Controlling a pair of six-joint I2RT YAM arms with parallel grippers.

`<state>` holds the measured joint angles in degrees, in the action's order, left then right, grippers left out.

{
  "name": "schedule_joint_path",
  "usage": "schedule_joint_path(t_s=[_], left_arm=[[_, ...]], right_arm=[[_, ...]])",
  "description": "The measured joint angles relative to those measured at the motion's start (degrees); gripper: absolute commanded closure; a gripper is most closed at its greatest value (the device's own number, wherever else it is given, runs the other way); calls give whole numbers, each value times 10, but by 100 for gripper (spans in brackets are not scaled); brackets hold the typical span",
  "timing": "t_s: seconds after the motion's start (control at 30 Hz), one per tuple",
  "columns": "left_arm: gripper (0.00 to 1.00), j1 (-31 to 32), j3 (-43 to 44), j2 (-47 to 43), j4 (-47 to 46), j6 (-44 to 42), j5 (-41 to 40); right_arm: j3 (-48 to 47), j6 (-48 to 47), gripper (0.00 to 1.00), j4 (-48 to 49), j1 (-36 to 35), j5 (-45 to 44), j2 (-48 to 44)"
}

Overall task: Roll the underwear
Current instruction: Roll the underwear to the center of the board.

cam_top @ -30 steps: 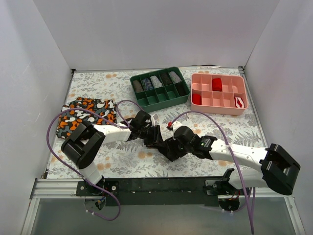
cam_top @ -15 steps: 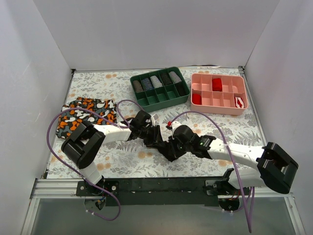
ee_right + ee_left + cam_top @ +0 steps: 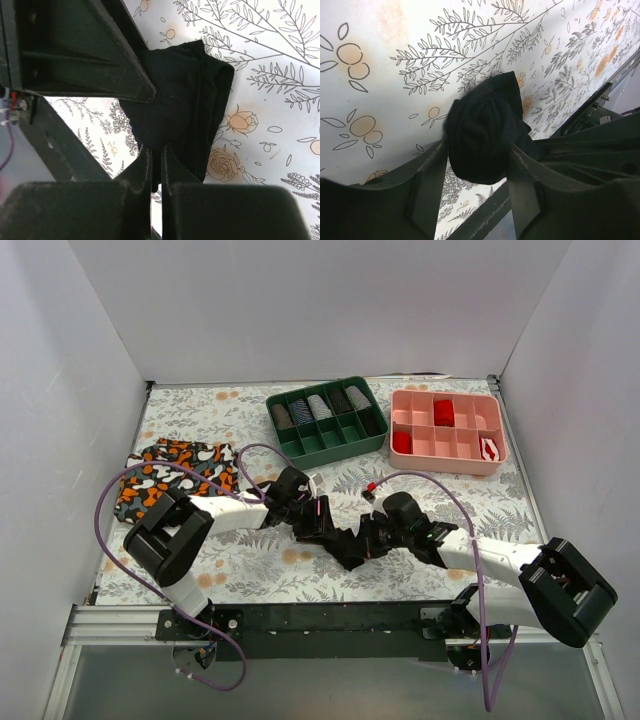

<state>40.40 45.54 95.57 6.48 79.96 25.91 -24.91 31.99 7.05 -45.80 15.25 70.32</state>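
The black underwear [image 3: 340, 535] lies bunched into a rough roll on the floral table, between my two grippers. My left gripper [image 3: 312, 515] meets it from the left. In the left wrist view the roll [image 3: 485, 125] fills the gap of the left gripper [image 3: 477, 150], and both fingers touch its sides. My right gripper [image 3: 372, 533] comes in from the right. In the right wrist view the right gripper [image 3: 156, 147] is shut, with a thin edge of the underwear [image 3: 185, 90] pinched between its tips. A finger [image 3: 90, 60] of the left gripper shows at the upper left there.
Camouflage-patterned underwear [image 3: 175, 475] lies at the left by the white wall. A green divided tray [image 3: 338, 447] of rolled items and a pink divided tray [image 3: 450, 464] with red items stand at the back. Purple cables loop over both arms.
My right gripper closed on the fabric. The left gripper stayed in place at the roll.
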Motion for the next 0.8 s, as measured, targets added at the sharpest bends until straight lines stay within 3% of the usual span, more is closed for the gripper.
schedule_joint_path(t_s=[0.13, 0.23, 0.8], left_arm=[[32, 2, 1, -12, 9, 5, -14], [29, 3, 0, -28, 22, 4, -38], [25, 5, -67, -98, -28, 8, -63]], right_arm=[[24, 23, 99, 32, 36, 44, -1], [41, 43, 99, 48, 64, 71, -1], [97, 167, 99, 85, 90, 85, -9]])
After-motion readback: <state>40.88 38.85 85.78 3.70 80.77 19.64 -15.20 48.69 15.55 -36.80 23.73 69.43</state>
